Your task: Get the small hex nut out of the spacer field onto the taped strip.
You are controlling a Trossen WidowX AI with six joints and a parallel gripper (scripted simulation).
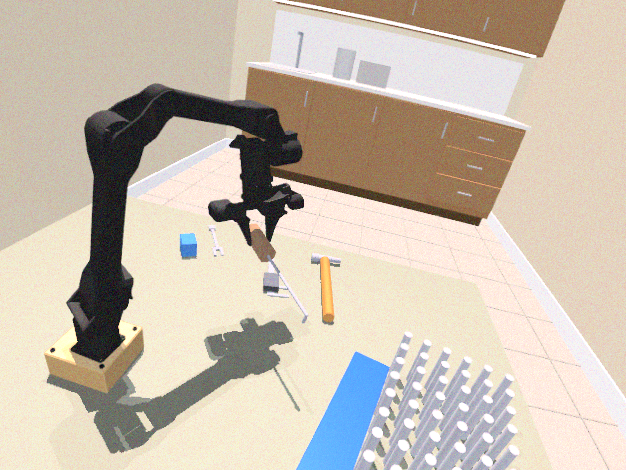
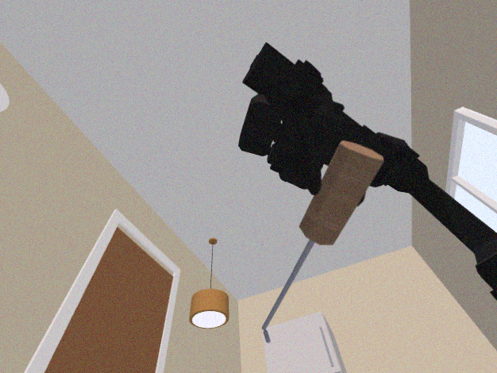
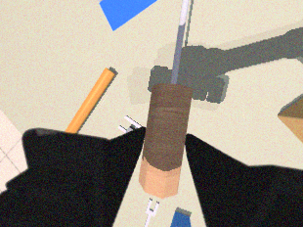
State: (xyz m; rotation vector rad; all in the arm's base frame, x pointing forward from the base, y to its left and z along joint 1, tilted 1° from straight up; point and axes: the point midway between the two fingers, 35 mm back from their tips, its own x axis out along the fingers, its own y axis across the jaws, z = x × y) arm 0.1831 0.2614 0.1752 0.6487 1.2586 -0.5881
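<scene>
The hand (image 1: 256, 228) is clamped on the wooden handle of the hook tool (image 1: 262, 244), held above the bench (image 1: 151, 303), well apart from the spacers (image 1: 444, 404) at the near right. The nut is not visible in any view. The long rod could swing and topple a spacer on entry. Only the exterior view shows the hooked tip (image 2: 265, 335) clearly; the wrist view shows the fingers pinching the handle.

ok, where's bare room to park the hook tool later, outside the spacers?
Bare table shows between the arm base and the blue strip, and between the hammer and the spacers. It is crowded around the grey block, wrench and blue cube.
</scene>
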